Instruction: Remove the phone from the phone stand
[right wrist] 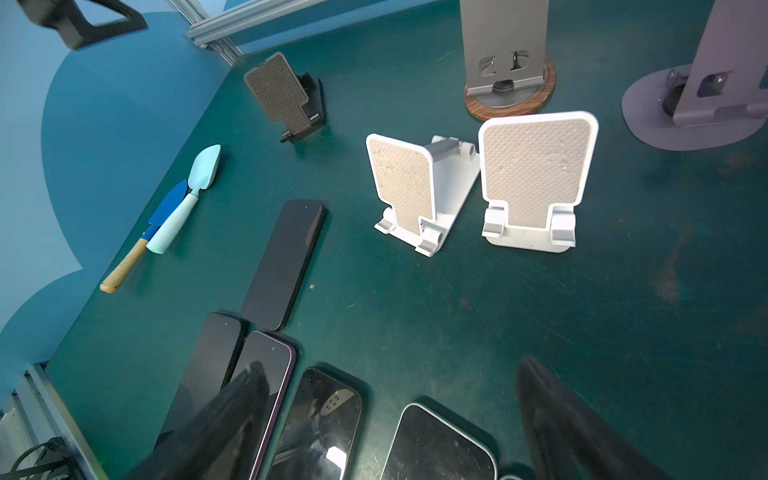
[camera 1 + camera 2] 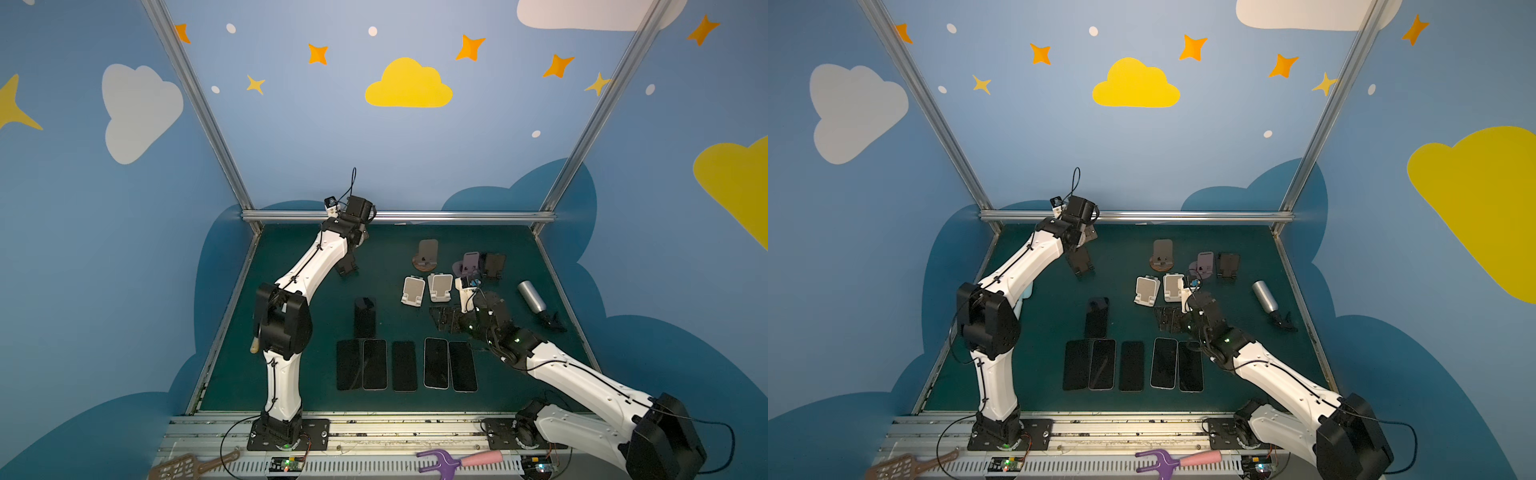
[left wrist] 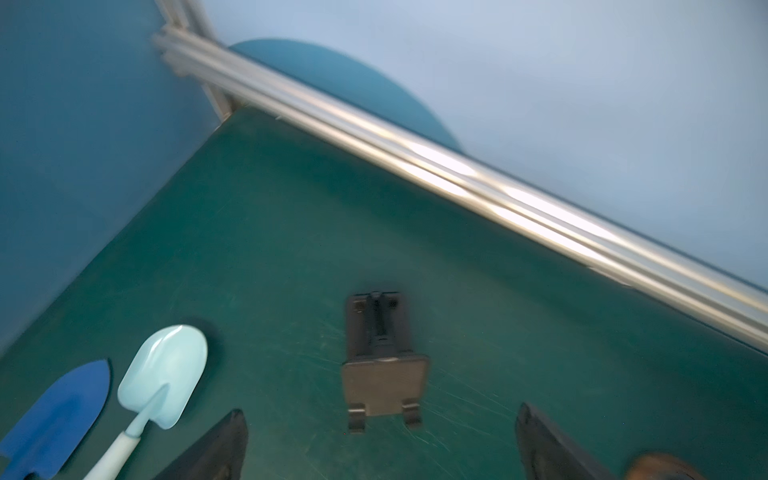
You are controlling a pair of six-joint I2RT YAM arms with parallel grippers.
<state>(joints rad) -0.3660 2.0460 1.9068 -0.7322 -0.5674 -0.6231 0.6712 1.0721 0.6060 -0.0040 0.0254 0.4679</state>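
**Stand bare, phone down: stray contact is the risk**

In both top views the phone (image 2: 365,318) lies flat, off the black phone stand (image 2: 347,265). Left wrist: the left gripper (image 3: 380,415) gapes empty over that stand, and a careless drop could topple it. Right wrist: the right gripper (image 1: 390,365), wide and empty, hovers above the row of phones (image 1: 320,415), and a dip could scrape screens.

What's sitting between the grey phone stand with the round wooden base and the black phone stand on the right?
A purple phone stand with a round base, seen in both top views.
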